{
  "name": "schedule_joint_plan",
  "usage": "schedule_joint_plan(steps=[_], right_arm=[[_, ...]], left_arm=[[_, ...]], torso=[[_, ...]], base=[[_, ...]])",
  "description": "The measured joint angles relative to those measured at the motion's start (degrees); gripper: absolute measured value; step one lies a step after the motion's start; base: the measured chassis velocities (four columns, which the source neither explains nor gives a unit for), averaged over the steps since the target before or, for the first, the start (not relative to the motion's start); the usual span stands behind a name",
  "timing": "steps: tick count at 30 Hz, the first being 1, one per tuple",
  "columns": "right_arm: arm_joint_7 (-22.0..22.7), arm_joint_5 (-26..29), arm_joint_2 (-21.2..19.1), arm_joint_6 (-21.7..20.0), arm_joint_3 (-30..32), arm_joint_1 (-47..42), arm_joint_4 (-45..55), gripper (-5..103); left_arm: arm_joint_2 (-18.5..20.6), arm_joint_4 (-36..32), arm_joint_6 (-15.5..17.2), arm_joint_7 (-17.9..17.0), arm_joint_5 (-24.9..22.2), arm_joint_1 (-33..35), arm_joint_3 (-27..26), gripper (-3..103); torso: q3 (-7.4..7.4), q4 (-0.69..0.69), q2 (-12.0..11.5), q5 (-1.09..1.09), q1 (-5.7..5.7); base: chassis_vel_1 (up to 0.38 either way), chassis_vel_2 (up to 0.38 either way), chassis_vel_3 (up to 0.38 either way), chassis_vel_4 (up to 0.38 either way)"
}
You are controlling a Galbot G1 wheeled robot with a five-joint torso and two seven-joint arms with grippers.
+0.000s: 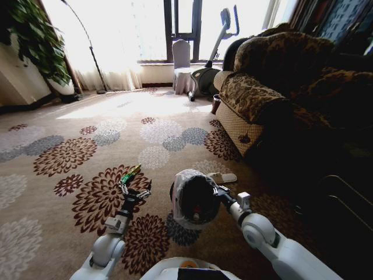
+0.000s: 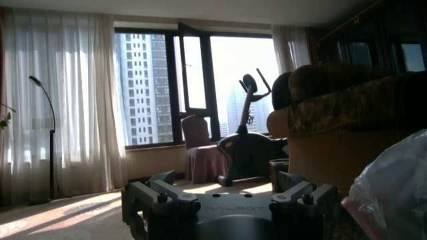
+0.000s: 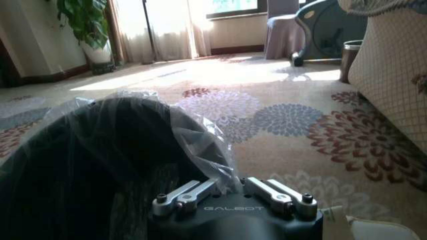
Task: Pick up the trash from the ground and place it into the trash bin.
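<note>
Right gripper (image 1: 217, 190) clamps the bin (image 1: 194, 199) rim (liner included). Left gripper (image 1: 133, 193) — jaws spread, empty — sits beside the bin, just short of the green wrapper (image 1: 130, 174).

We stand in a home living room: patterned sofa (image 1: 274, 76), floral carpet (image 1: 70, 157), curtains (image 2: 73, 100), floor lamp (image 2: 50, 135), exercise bike (image 2: 247, 145).

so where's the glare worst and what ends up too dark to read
Head view: the windows are blown out and a sun patch washes the carpet, while the sofa side sinks into shadow. Left wrist view: backlit, so the left gripper is near silhouette. Right wrist view: more evenly lit, but the trash bin interior is black beside the right gripper.
</note>
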Motion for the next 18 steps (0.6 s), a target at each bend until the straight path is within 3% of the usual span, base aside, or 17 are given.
schedule_joint_plan(steps=[1, 2, 4, 6, 7, 8, 10, 11, 12, 13, 14, 15, 16, 17, 18], right_arm=[[0.36, -0.52, -0.91, -1.54, 0.81, -0.30, 0.72, 0], [0.36, -0.52, -0.91, -1.54, 0.81, -0.30, 0.72, 0], [2.10, -0.66, -2.84, -4.43, 2.92, -1.72, 1.68, 0], [6.04, 1.37, -3.40, -5.25, 4.74, -3.27, 1.69, 0], [6.04, 1.37, -3.40, -5.25, 4.74, -3.27, 1.69, 0], [7.50, 3.08, -3.35, -5.40, 5.30, -3.99, 1.80, 0], [8.20, 4.45, -2.91, -5.33, 5.52, -4.86, 2.29, 0], [7.51, 4.97, -2.43, -4.39, 5.52, -5.25, 2.83, 0], [5.71, 4.94, -1.99, -2.76, 5.47, -5.19, 3.32, 0], [4.74, 4.85, -1.84, -2.05, 5.40, -5.02, 3.50, 0], [4.74, 4.85, -1.84, -2.05, 5.40, -5.02, 3.50, 0], [3.40, 4.53, -1.51, -1.24, 5.07, -4.52, 3.57, 0], [2.17, 3.92, -0.90, -0.68, 4.28, -3.66, 3.36, 0], [1.89, 3.49, -0.45, -0.54, 3.88, -3.25, 3.03, 0], [1.79, 3.03, -0.03, -0.47, 3.69, -3.16, 2.85, 0]], left_arm=[[-0.47, 0.03, 2.57, -2.56, 0.27, 0.66, 0.00, 100], [-0.47, 0.03, 2.57, -2.56, 0.27, 0.66, 0.00, 100], [-1.54, 0.14, 11.00, -9.12, -0.54, 1.94, 0.00, 100], [-2.13, 1.01, 19.37, -13.98, -4.48, 2.49, 0.23, 100], [-2.13, 1.01, 19.37, -13.98, -4.48, 2.49, 0.23, 100], [-2.32, 1.52, 22.28, -15.39, -7.27, 2.74, 0.34, 100], [-2.59, 2.05, 22.28, -15.49, -10.03, 3.06, 0.25, 100], [-2.74, 2.65, 15.92, -10.61, -11.02, 3.36, -0.44, 100], [-2.75, 3.59, 6.16, -0.76, -12.15, 3.58, -2.86, 100], [-2.71, 3.91, 2.08, 3.30, -13.28, 3.59, -4.74, 100], [-2.71, 3.91, 2.08, 3.30, -13.28, 3.59, -4.74, 100], [-2.55, 3.85, -3.51, 10.16, -15.74, 3.43, -8.38, 103], [-1.80, 3.10, -6.67, 21.11, -17.44, 2.85, -13.21, 100], [-1.32, 3.46, -7.41, 26.48, -16.34, 2.01, -14.39, 97], [-1.02, 4.74, -7.99, 26.31, -13.89, 1.08, -14.49, 94]], torso=[[0.00, 0.01, 0.00, 0.03, 0.00], [0.00, 0.01, 0.00, 0.03, 0.00], [0.00, 0.03, 0.00, -0.01, 0.00], [0.00, 0.01, 0.00, 0.00, 0.00], [0.00, 0.01, 0.00, 0.00, 0.00], [0.00, -0.01, 0.00, -0.05, 0.00], [0.01, -0.02, 0.00, -0.01, 0.00], [0.01, 0.00, 0.00, 0.03, 0.00], [0.00, -0.01, 0.00, -0.03, 0.00], [0.00, 0.00, 0.00, -0.07, 0.00], [0.00, 0.00, 0.00, -0.07, 0.00], [0.00, 0.01, 0.00, -0.08, 0.00], [-0.01, 0.04, 0.00, 0.08, 0.00], [0.00, 0.06, 0.00, 0.09, 0.00], [0.00, 0.04, 0.00, 0.03, 0.00]], base=[[0.000, 0.000, 0.000, 0.000], [0.000, 0.000, 0.000, 0.000], [0.000, 0.000, 0.000, 0.000], [0.000, 0.000, 0.000, 0.000], [0.000, 0.000, 0.000, 0.000], [0.000, 0.000, 0.000, 0.000], [0.000, 0.000, 0.000, 0.000], [0.000, 0.000, 0.000, 0.000], [0.000, 0.000, 0.000, 0.000], [0.000, 0.000, 0.000, 0.000], [0.000, 0.000, 0.000, 0.000], [0.000, 0.000, 0.000, 0.000], [0.000, 0.000, 0.000, 0.000], [0.000, 0.000, 0.000, 0.000], [0.000, 0.000, 0.000, 0.000]])
